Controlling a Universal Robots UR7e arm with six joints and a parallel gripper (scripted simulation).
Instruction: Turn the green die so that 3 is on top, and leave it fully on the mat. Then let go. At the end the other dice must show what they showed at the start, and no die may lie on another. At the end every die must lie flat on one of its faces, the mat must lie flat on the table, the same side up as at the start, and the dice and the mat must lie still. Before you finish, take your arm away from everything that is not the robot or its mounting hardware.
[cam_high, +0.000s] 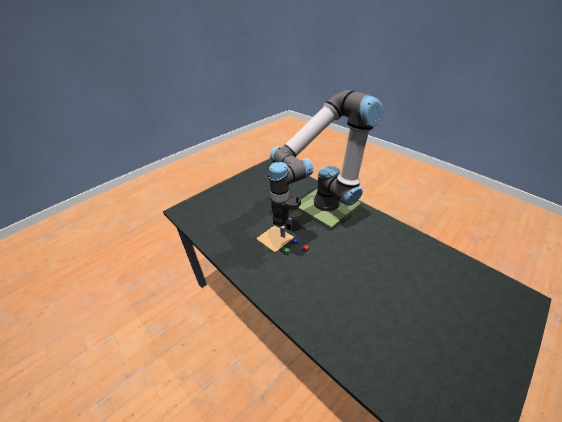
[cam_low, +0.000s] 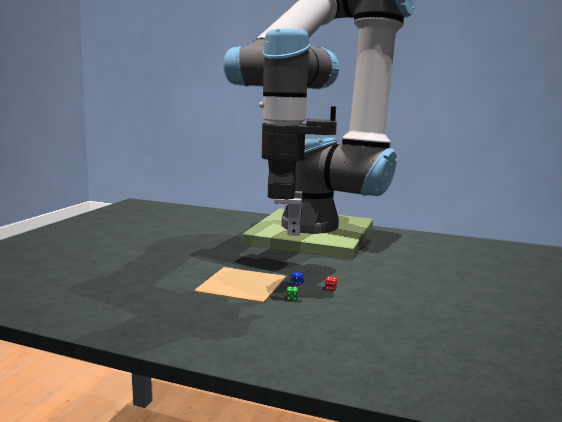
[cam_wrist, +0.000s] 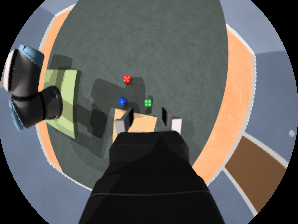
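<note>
claw (cam_low: 294, 226): apart, holds nothing | green die (cam_low: 292, 293): beside mat (cam_low: 239, 284), off it

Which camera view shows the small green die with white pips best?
The exterior view: the small green die is largest there, beside the tan mat's edge, pips visible. The top view shows a tiny green speck; the wrist view shows a small green blob.
</note>
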